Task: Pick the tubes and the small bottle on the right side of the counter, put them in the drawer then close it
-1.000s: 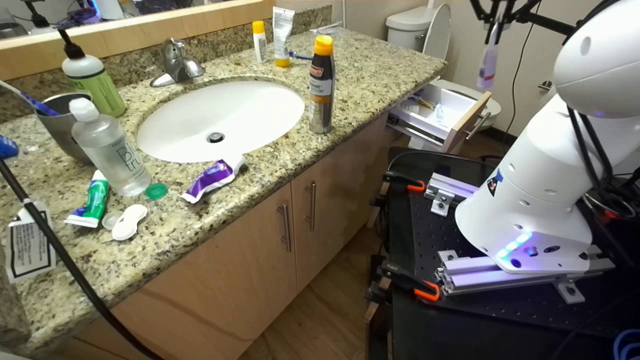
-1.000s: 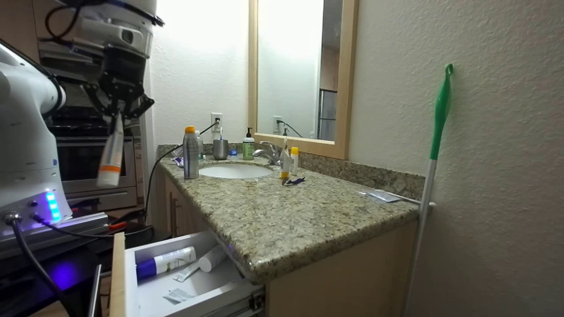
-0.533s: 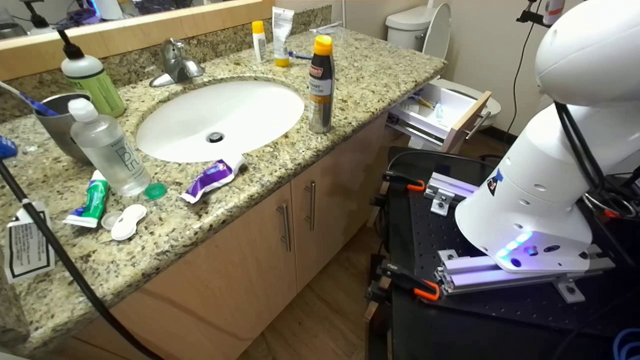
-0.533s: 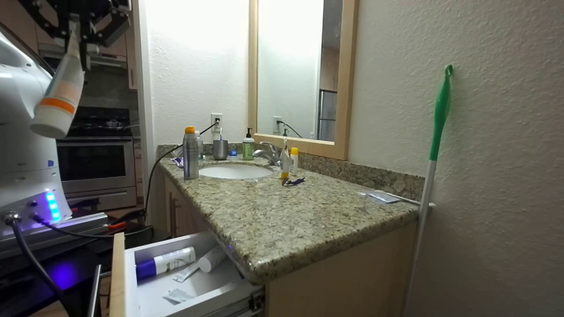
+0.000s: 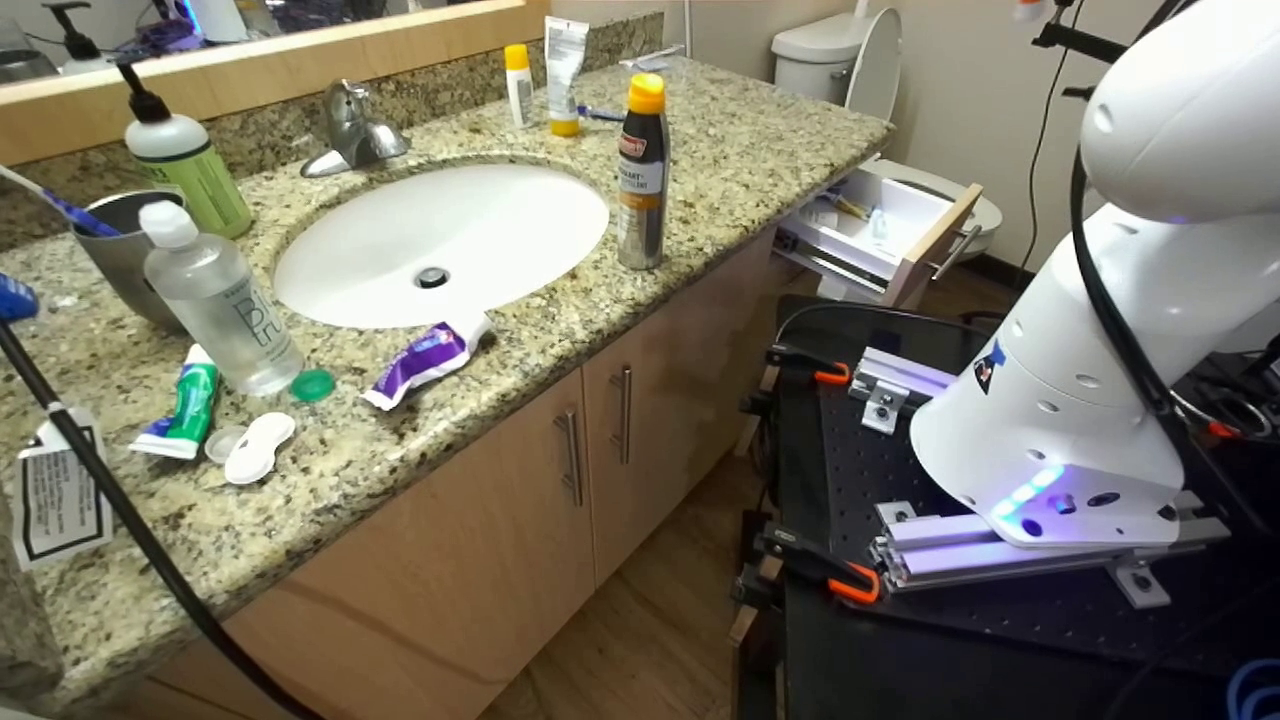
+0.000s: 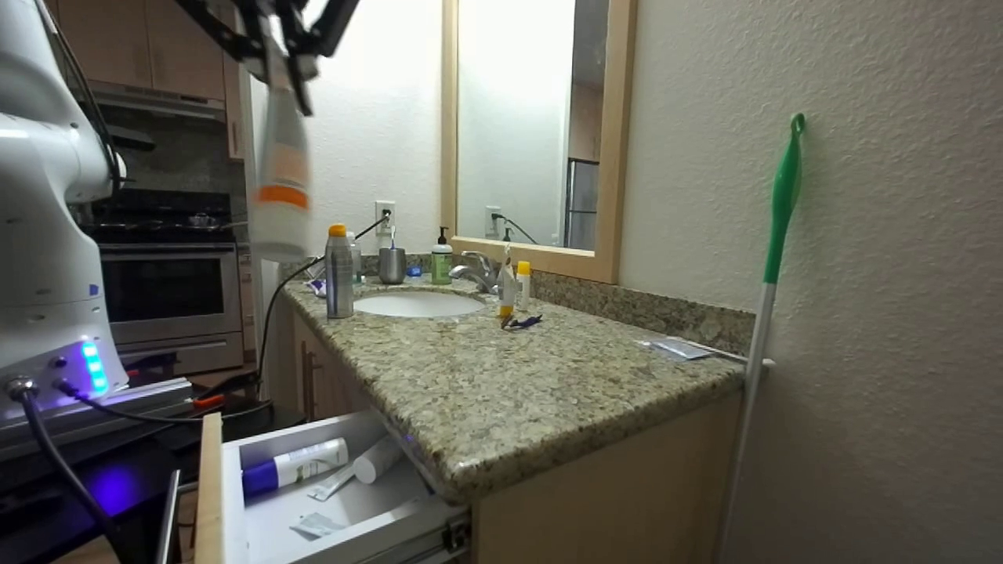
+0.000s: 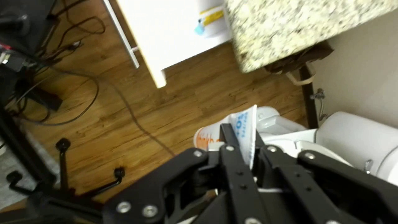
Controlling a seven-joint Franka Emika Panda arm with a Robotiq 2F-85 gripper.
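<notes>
Pinching a whitish tube (image 6: 282,164) by its flat end in the hand (image 6: 280,70); dangling it below, broad end down and only slightly tilted, blurred in an exterior view. In the wrist view, gripped along that flat end, marked with blue print close to the hand and orange lettering farther out. Beneath the hand there, see wooden floor (image 7: 186,102) and, partly hidden by the hand, a white toilet (image 7: 348,137). Well below the hand, find the drawer (image 6: 233,501), pulled out from under the bench (image 6: 533,392) and loaded with a blue-and-white container (image 6: 302,467), a white cylinder (image 6: 378,460) and a small flat packet (image 6: 317,526). Also lower than the hand and well apart from it, make out the small bottle (image 5: 519,90), upright on the bench with its yellow cap on top, and just beside it a yellow-capped tube (image 5: 565,75), standing on that cap. Away from the hand too, note a tall can (image 5: 642,200) with an orange-yellow cap, upright near the rim of the sink (image 5: 460,230), and, between sink and front edge of the bench, a purple-and-white tube (image 5: 425,362), lying down.
</notes>
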